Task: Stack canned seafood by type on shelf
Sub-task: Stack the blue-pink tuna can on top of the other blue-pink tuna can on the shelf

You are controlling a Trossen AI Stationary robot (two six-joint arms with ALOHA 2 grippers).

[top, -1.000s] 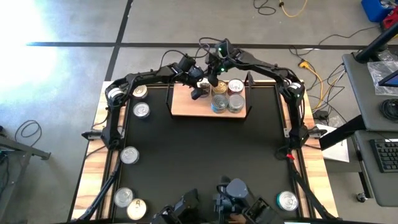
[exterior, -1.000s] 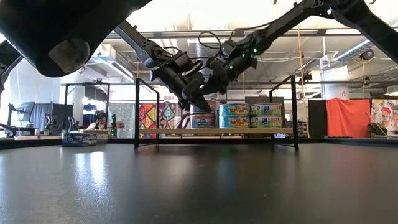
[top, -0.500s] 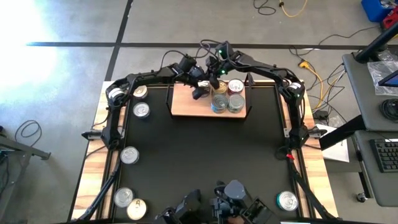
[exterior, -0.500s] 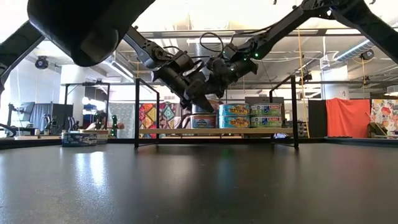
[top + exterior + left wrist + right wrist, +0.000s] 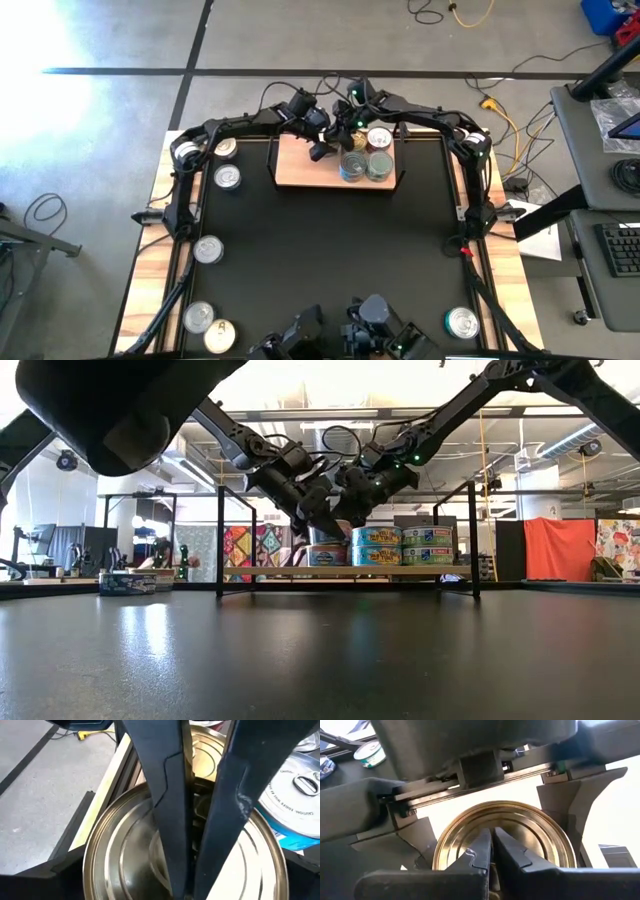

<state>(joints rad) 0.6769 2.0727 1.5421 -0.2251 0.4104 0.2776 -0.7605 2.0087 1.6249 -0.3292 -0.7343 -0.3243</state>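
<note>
Gold-lidded tin [image 5: 502, 840] between left hand [image 5: 316, 150] (open), shelf [image 5: 300, 170].

The right gripper [image 5: 345, 128], fingers pressed together, has moved down over a tin on the small light-wood shelf with black wire posts [image 5: 300, 170]; the left gripper [image 5: 318, 148] has spread slightly wider around the gold-lidded round tin [image 5: 185, 850] on that shelf.

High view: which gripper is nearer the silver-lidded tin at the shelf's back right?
Right. The right gripper hangs just left of that tin; the left gripper is farther left, over the middle of the shelf.
</note>
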